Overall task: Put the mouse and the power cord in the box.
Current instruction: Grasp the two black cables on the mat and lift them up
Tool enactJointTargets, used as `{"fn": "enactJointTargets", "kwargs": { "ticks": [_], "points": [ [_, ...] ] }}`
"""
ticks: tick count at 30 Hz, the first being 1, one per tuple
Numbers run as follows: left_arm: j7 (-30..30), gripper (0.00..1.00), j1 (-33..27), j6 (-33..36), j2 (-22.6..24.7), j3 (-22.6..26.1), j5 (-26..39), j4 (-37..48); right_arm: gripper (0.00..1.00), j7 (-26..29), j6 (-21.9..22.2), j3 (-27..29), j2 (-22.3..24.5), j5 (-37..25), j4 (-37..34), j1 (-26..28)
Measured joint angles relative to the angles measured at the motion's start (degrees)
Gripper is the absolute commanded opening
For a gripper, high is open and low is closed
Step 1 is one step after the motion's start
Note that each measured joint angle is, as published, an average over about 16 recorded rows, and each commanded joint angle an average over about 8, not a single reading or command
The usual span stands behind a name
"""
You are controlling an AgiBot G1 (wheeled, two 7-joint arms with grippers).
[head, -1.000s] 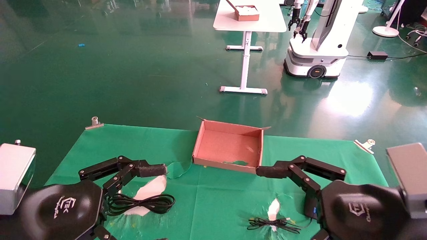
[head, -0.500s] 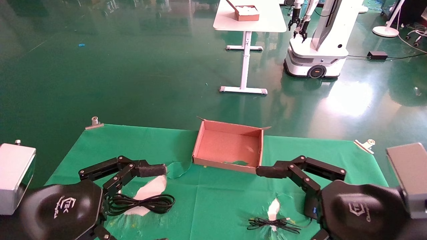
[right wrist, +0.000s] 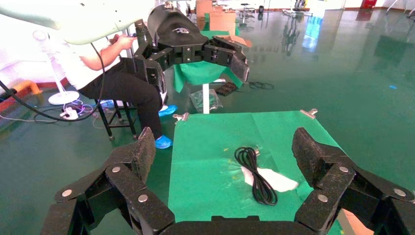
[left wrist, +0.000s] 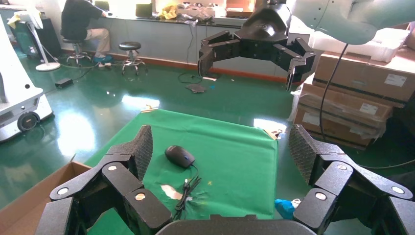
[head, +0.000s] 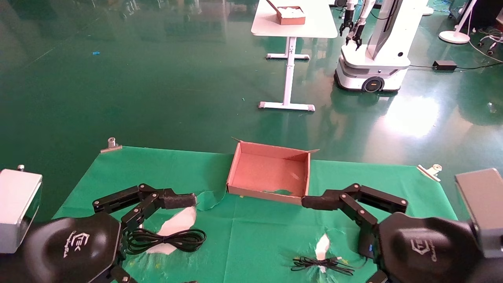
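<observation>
The box stands empty at the far middle of the desk. The left gripper hovers with fingers released above the power cord at the near left. The right gripper hovers with fingers released above the mouse at the near right.

A glossy dark-green floor mirrors bright light at three o'clock, with a white pedestal desk at twelve o'clock and stacked brown cardboard cartons nearby.
</observation>
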Motion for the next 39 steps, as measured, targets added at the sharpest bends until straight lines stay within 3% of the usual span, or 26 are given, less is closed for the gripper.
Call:
{"fn": "enactJointTargets", "kwargs": {
  "ticks": [5, 13, 18, 29, 39],
  "points": [
    [-1.10, 1.00, -1.89, -2.17, -0.57, 2.55, 8.56, -1.11, 1.00, 0.21, 1.05, -2.07, 0.65, -6.51, 0.80, 0.95],
    [-4.75, 1.00, -8.23, -6.12, -0.08, 8.60, 28.67, -3.26, 1.00, 2.99, 3.92, -6.18, 0.51, -19.21, 1.66, 3.53],
    [-6.66, 1.00, -11.74, -7.20, 0.96, 11.15, 37.02, -3.82, 1.00, 4.87, 5.19, -7.62, -0.24, -23.51, 1.60, 4.75],
    [-6.03, 1.00, -13.23, -10.25, 5.59, 15.26, 48.49, -2.84, 1.00, 6.17, 5.76, -7.75, -0.36, -24.33, 1.32, 4.83],
    [-8.49, 1.00, -12.49, -18.69, 14.93, 22.37, 70.71, -0.20, 1.00, 6.44, 6.39, -7.12, 1.08, -23.36, 1.34, 2.96]
  ]
}}
